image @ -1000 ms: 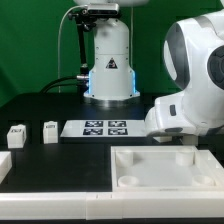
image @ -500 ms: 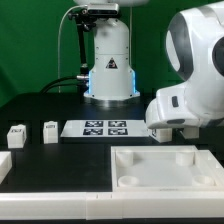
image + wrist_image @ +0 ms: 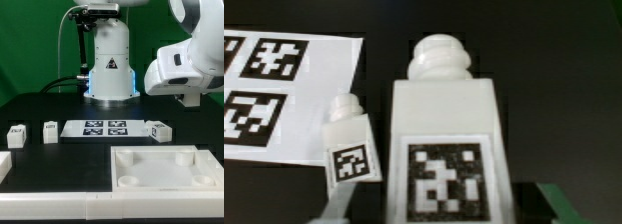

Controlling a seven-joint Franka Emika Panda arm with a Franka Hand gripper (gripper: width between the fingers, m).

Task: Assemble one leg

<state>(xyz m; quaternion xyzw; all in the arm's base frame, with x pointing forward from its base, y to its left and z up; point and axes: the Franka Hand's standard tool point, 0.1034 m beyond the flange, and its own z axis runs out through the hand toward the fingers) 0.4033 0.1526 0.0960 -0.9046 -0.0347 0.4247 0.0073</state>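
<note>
One white leg (image 3: pixel 150 128) (image 3: pixel 163 129) with a tag rests on the black table just past the marker board's end on the exterior view's right. My gripper (image 3: pixel 190 98) hangs above it, raised clear. In the wrist view one leg (image 3: pixel 438 130) fills the middle with its rounded tip pointing away, and the smaller-looking leg (image 3: pixel 349 150) lies beside it. My gripper (image 3: pixel 464 218) shows only as dark finger edges on either side of the big leg, closed on it and holding it. Two more legs (image 3: pixel 15 131) (image 3: pixel 50 131) lie at the exterior view's left.
The marker board (image 3: pixel 100 127) lies mid-table and shows in the wrist view (image 3: pixel 269 80). A large white panel (image 3: pixel 165 150) with round sockets lies at the front. A white part (image 3: pixel 3 165) sits at the exterior view's left edge. The robot base (image 3: pixel 110 70) stands behind.
My arm has risen from table level beside the marker board, and the one leg it covered now shows on the table.
</note>
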